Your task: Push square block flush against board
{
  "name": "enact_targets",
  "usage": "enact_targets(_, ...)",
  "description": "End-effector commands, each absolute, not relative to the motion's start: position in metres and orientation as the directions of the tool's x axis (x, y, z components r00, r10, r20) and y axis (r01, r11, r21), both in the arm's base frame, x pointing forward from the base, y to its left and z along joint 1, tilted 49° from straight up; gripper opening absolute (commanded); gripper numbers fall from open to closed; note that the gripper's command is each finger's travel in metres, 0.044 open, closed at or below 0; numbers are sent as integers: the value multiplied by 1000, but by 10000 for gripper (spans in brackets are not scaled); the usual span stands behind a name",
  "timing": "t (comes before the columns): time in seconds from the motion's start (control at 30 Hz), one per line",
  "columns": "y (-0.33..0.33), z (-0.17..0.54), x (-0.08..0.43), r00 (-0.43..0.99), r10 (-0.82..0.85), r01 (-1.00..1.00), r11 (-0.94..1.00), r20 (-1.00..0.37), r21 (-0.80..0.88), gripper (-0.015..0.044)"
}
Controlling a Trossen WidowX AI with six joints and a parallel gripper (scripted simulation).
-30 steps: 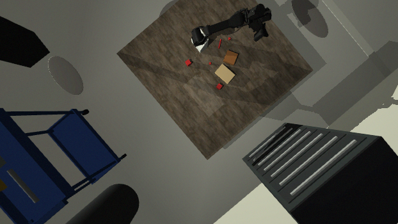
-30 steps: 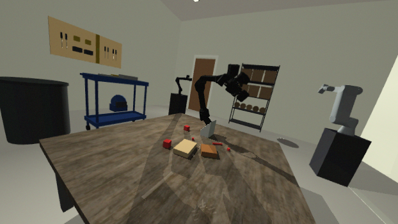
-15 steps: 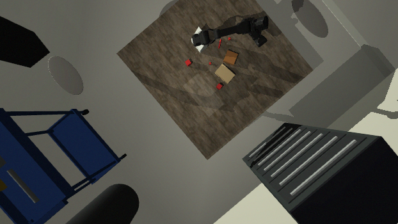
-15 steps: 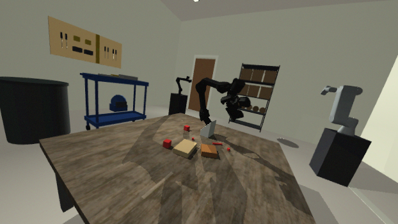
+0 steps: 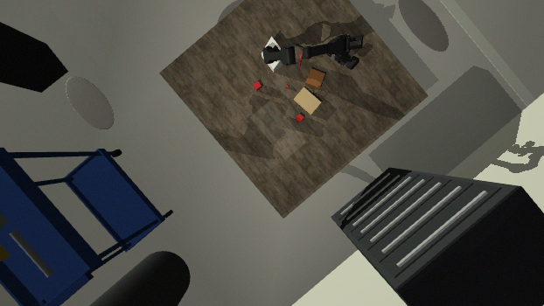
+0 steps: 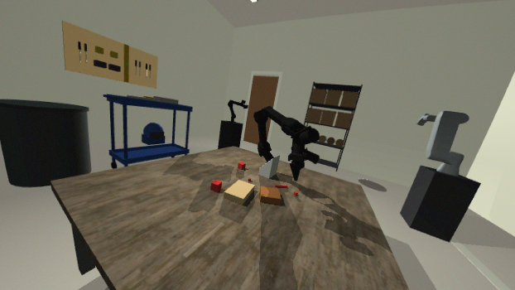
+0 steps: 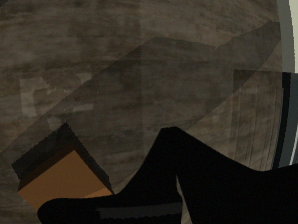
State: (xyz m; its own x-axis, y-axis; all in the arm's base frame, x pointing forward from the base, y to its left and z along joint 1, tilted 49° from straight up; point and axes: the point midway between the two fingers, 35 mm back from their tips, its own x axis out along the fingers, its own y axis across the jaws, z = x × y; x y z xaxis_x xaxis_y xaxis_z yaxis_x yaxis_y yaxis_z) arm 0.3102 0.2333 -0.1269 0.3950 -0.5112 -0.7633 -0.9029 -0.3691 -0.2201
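Observation:
The smaller orange-brown square block (image 6: pixel 271 195) lies flat on the wooden table, and it also shows in the top view (image 5: pixel 315 78). The larger tan board (image 6: pixel 239 191) lies just to its left, with a narrow gap between them, and it also shows in the top view (image 5: pixel 307 100). My gripper (image 6: pixel 296 178) is shut and empty. It points down, well above the table, to the right of and behind the orange-brown block and apart from it. In the wrist view the shut fingers (image 7: pixel 172 135) fill the lower part, and the block (image 7: pixel 63 179) sits at the lower left.
Two red cubes (image 6: pixel 215 186) (image 6: pixel 242 166) and small red bits (image 6: pixel 281 186) lie around the blocks. A white wedge (image 6: pixel 269 167) stands by the arm's base behind them. The table's right edge is beyond the gripper.

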Motion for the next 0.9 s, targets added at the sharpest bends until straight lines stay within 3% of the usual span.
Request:
enact_targets(0.0, 209, -144, 298, 307, -576, -919, -386, -758, -78, 0)
enact_targets(0.43, 139, -173, 257, 32, -740, -873, -348, -672, 341, 0)
enact_targets(0.7, 133, -176, 255, 18, -747, -867, -343, -665, 361, 0)
enact_targets(0.87, 94, -210, 256, 19, -749, -868, -342, -663, 361, 0)
